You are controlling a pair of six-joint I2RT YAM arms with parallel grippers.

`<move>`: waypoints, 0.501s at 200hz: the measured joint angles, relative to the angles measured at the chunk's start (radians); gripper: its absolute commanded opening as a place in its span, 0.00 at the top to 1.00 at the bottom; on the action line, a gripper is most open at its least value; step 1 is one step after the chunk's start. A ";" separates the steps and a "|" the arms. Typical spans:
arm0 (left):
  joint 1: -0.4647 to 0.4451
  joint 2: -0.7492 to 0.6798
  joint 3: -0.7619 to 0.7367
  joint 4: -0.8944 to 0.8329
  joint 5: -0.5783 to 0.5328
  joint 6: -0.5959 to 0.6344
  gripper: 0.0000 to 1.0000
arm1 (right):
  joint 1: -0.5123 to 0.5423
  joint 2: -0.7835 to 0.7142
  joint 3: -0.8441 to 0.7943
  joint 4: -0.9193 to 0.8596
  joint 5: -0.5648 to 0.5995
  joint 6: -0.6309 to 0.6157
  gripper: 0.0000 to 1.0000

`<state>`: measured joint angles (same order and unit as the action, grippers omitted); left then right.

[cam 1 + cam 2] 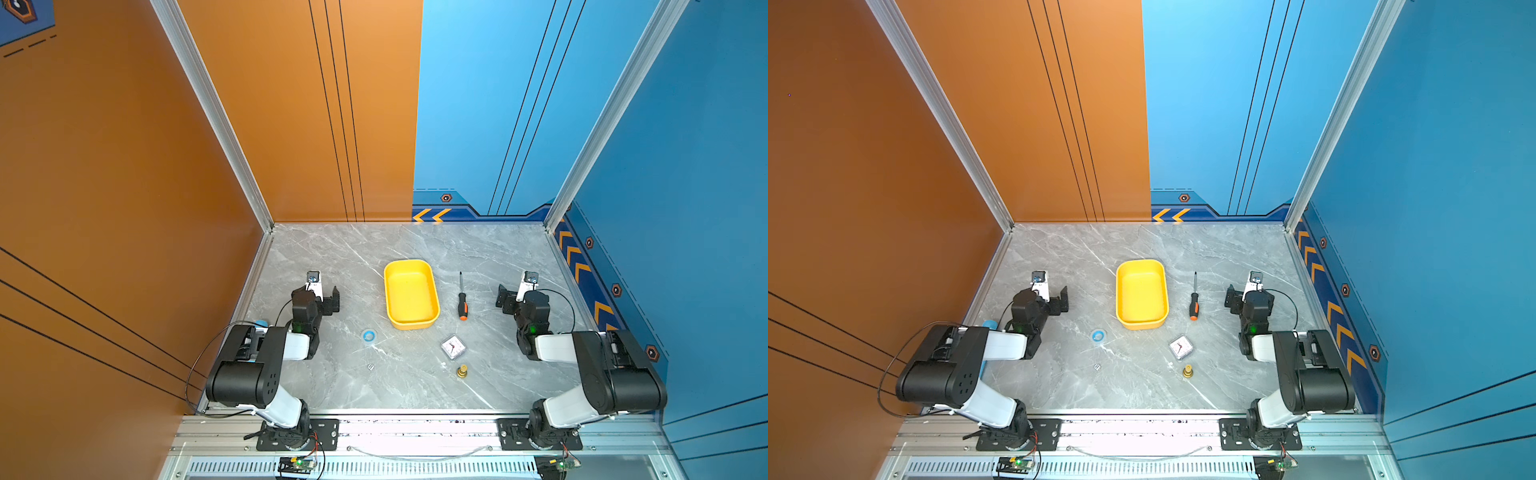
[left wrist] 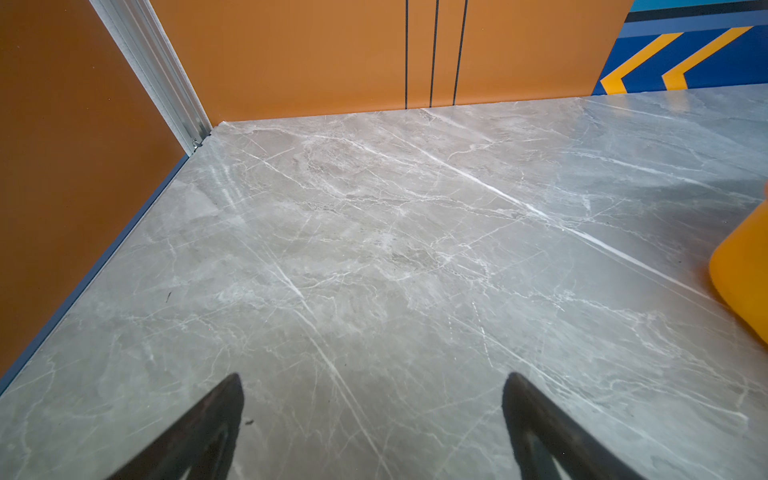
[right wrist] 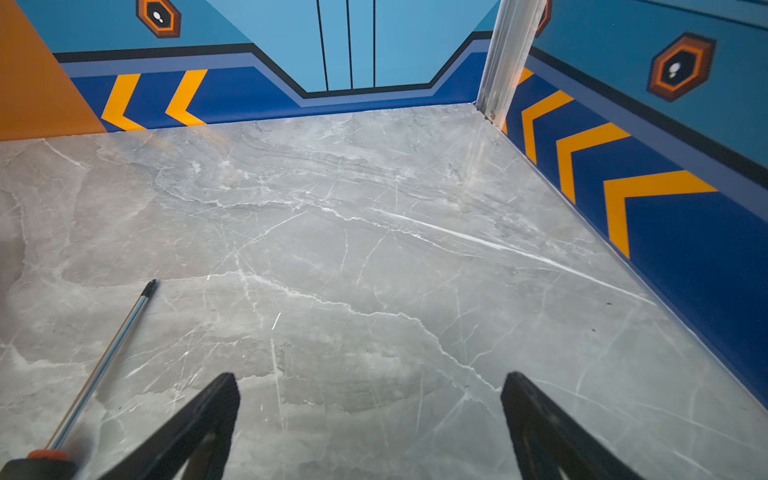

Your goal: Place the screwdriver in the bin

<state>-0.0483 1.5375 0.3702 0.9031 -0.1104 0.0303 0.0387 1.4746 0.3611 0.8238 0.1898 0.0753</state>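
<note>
The screwdriver (image 1: pixel 462 297) (image 1: pixel 1194 297) lies flat on the marble table just right of the bin, its tip toward the back wall and its orange butt toward the front. The yellow bin (image 1: pixel 409 291) (image 1: pixel 1141 293) stands empty at mid-table. My right gripper (image 1: pixel 521 293) (image 3: pixel 370 380) is open over bare table to the right of the screwdriver. In the right wrist view the screwdriver's shaft (image 3: pixel 108 361) runs beside one finger without touching it. My left gripper (image 1: pixel 316 291) (image 2: pixel 374 382) is open and empty, left of the bin, whose corner (image 2: pixel 744 274) shows at the edge of the left wrist view.
In front of the bin lie a blue tape ring (image 1: pixel 369 336), a small square clock (image 1: pixel 453 347), a brass fitting (image 1: pixel 462 371) and a tiny die (image 1: pixel 370 366). Orange and blue walls close the table on the left, back and right.
</note>
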 measured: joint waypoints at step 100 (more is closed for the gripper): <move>-0.083 -0.298 0.333 -0.612 0.140 -0.119 0.02 | 0.089 -0.112 0.612 -1.043 -0.201 0.123 0.03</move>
<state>-0.1310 1.2400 0.7036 0.2909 0.0292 -0.0883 0.1272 1.3624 0.9733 -0.2188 -0.0109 0.1986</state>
